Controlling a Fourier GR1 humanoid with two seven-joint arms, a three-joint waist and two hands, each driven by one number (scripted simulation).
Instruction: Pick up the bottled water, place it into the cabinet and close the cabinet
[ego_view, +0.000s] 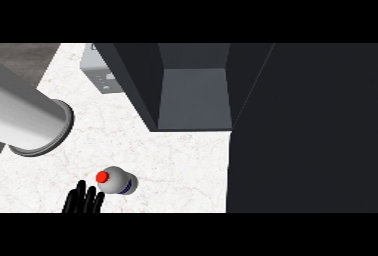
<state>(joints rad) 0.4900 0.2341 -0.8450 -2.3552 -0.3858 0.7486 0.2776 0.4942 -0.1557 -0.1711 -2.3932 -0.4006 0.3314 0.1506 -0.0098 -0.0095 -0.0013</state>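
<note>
At the far left of the frame a big grey cylinder stands on the counter. Its end is a round ring.

At the bottom left a black hand (83, 201) pokes up from the lower edge. Its fingers are straight and spread, and they hold nothing.

Just to the right of the fingertips stands the bottled water (116, 180). It is white with a red cap and a blue band. It looks very close to the hand, maybe touching.

In the upper middle is the cabinet (192, 90), dark grey and open, with nothing inside. Its dark door (303, 130) fills the right side.

Everything sits on a white marble counter (177, 165). A small grey box (100, 75) lies left of the cabinet.
</note>
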